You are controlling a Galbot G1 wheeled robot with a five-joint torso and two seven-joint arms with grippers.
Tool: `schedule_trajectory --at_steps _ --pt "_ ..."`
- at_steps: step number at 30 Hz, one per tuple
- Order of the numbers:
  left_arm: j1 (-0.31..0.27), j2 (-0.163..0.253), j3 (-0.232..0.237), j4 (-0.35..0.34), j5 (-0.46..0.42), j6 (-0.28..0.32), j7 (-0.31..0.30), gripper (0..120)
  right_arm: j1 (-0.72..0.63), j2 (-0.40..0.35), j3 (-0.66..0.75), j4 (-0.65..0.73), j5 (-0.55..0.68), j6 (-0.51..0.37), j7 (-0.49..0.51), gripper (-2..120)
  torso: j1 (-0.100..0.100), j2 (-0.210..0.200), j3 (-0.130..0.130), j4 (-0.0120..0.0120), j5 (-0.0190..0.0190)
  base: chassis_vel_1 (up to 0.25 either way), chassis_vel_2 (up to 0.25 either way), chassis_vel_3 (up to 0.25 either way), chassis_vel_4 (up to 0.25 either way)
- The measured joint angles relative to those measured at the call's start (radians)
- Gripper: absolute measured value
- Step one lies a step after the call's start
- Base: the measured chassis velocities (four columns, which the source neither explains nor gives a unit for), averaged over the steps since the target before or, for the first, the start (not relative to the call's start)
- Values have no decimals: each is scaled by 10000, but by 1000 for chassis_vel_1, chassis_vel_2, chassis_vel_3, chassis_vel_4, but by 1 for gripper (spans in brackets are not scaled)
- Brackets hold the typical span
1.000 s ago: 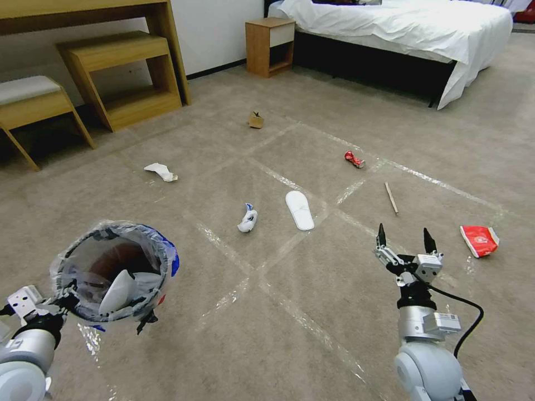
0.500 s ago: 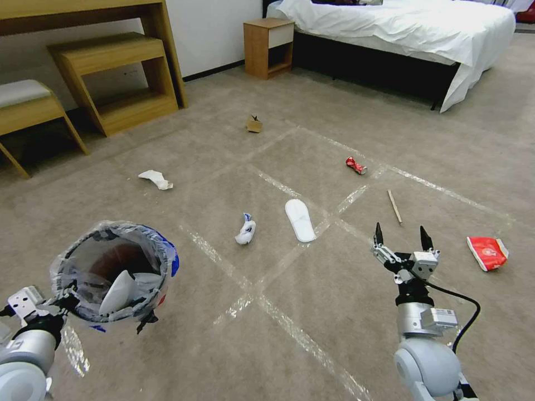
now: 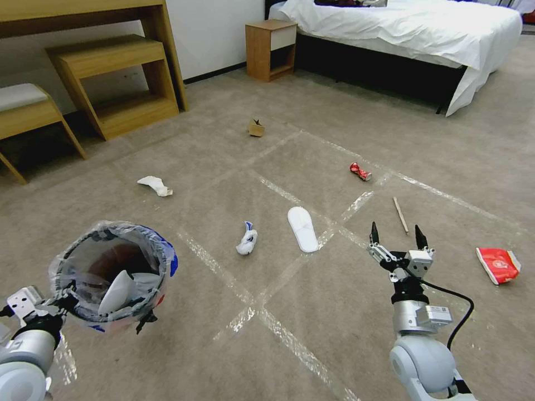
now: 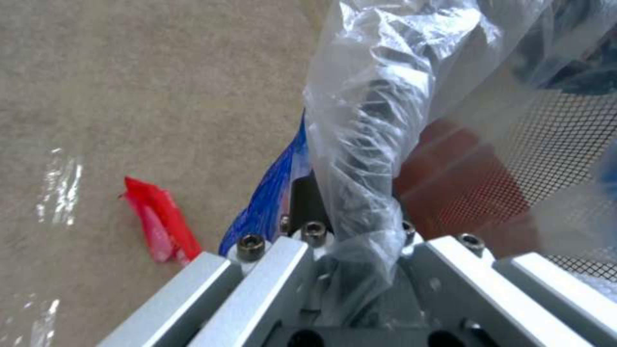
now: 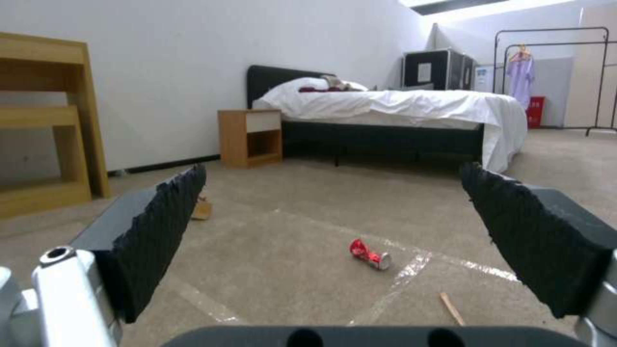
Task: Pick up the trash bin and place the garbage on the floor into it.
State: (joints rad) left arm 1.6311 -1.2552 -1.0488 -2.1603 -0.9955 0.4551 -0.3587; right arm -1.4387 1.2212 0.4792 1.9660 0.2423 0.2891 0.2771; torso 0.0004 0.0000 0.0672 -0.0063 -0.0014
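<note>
Left gripper [image 4: 350, 241]: jaws clamped on the bagged rim of the trash bin [image 4: 476, 164]. Clear liner [image 4: 373, 120] bunches over the jaws. Red wrapper [image 4: 161, 219] lies on the floor [image 4: 148, 82] at 9 o'clock from the gripper.

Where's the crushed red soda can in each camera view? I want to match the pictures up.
Head view: the soda can lies beyond the open right pincer, beside a tape strip.
Right wrist view: the soda can sits low and central, framed by the pincer's fingers.
Left wrist view: the red item there is a wrapper, not the can.
Shared landmark: the wooden stick, nearer the robot than the can.
</note>
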Motion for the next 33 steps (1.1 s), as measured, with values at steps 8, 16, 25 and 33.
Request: schedule_trajectory --at_steps 8,16,25,33 --pt "-33 35 18 65 -17 2 -8 1 29 54 -78 -101 -16 3 -9 100 0 0 0 1 0 -89 89 91 -85" --pt "-62 80 12 100 -40 -1 -16 1 83 62 -117 -142 -15 6 -8 100 0 0 0 1 0 -86 94 80 -82" --pt "-57 42 23 111 -42 -1 -20 1 109 65 -153 -206 -15 104 -22 100 1 0 0 0 0 -79 79 92 -85" --pt "-62 16 58 120 -18 -1 -21 1 152 54 -209 -227 39 180 -54 100 1 0 1 0 0 -42 55 50 -52"
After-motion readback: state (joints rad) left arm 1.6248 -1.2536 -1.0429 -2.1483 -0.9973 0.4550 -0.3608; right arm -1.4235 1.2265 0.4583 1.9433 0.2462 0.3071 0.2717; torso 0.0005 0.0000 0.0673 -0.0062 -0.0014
